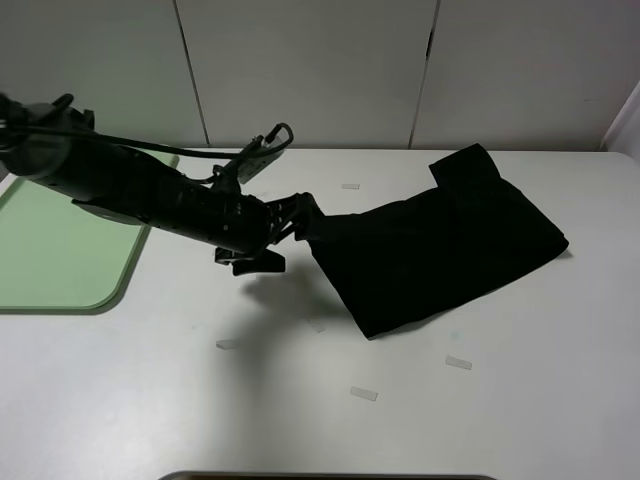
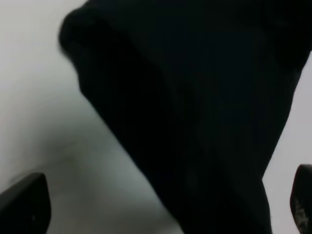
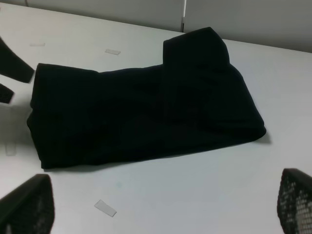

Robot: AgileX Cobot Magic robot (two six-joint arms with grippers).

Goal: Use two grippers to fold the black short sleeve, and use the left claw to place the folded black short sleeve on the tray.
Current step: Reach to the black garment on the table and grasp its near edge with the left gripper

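The black short sleeve [image 1: 440, 245] lies folded into a thick oblong on the white table, right of centre, with one end doubled over at the back. My left claw [image 1: 288, 236] reaches in from the left, and its open jaws stand at the shirt's left end. In the left wrist view the dark cloth [image 2: 195, 97] fills the space between the two fingertips [image 2: 24, 202] of the left claw [image 2: 163, 207]. The right gripper [image 3: 161, 209] is open and hovers over the table short of the shirt [image 3: 141, 107], holding nothing. The pale green tray [image 1: 50, 255] sits at the left edge.
Small strips of clear tape [image 1: 458, 362] lie scattered on the table in front of and behind the shirt. A white panelled wall [image 1: 300, 70] runs along the back edge. The left arm's dark fingers [image 3: 14, 68] show at the side of the right wrist view.
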